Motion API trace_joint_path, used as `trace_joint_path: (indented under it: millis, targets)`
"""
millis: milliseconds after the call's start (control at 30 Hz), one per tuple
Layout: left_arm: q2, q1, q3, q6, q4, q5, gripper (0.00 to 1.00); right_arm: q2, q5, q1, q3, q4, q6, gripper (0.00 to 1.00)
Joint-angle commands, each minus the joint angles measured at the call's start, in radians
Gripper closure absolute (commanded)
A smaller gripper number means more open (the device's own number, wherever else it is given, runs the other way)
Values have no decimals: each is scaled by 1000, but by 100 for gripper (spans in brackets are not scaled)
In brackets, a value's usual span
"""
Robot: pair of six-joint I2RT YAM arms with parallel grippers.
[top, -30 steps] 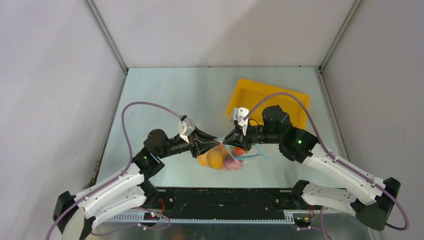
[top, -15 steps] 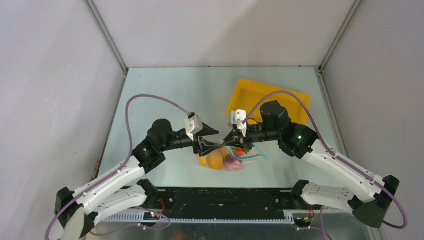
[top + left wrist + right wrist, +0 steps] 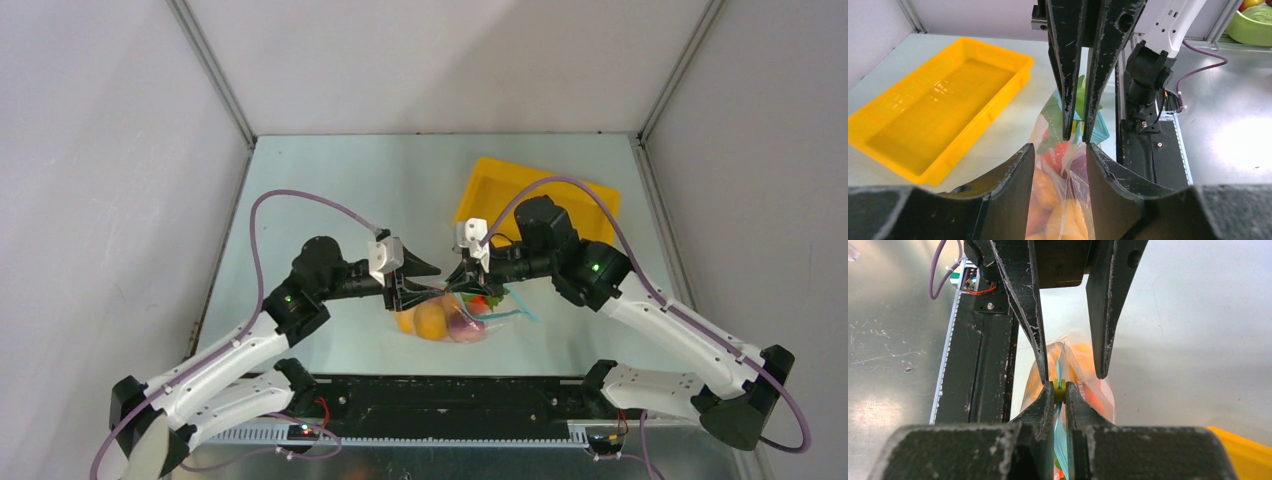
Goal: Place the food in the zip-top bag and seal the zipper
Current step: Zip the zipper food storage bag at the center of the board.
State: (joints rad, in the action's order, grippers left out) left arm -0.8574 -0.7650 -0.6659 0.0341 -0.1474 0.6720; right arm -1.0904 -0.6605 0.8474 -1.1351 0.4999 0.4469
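The left gripper (image 3: 1059,150) has opened astride the bag (image 3: 1068,215); the right gripper (image 3: 1059,389) stays pinched on the zipper (image 3: 1058,367), so sealing looks unfinished.

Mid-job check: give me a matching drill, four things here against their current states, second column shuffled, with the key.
Things:
1. left gripper
2. right gripper
3. tray
4. food

States:
A. inside the bag
B. open, astride the bag's top
C. empty
D. shut on the zipper

Pairs: 1-B, 2-D, 3-C, 4-A
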Motion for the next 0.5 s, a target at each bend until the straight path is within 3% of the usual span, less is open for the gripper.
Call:
trace_joint_path:
  millis: [0,367,433,467]
  targets:
    - [15,3,-5,7,-63,44,52,-11,-20,-5,-50,-2,12,94]
    - [-54,-2,-66,40,16,70,69,-30,-31,-3,-72,-4,9,94]
    - [-53,-4,-66,47,16,76,82,-31,-33,-3,-72,-4,9,94]
    - [-52,-6,-64,52,11,81,94,-32,-32,-2,-72,0,10,94]
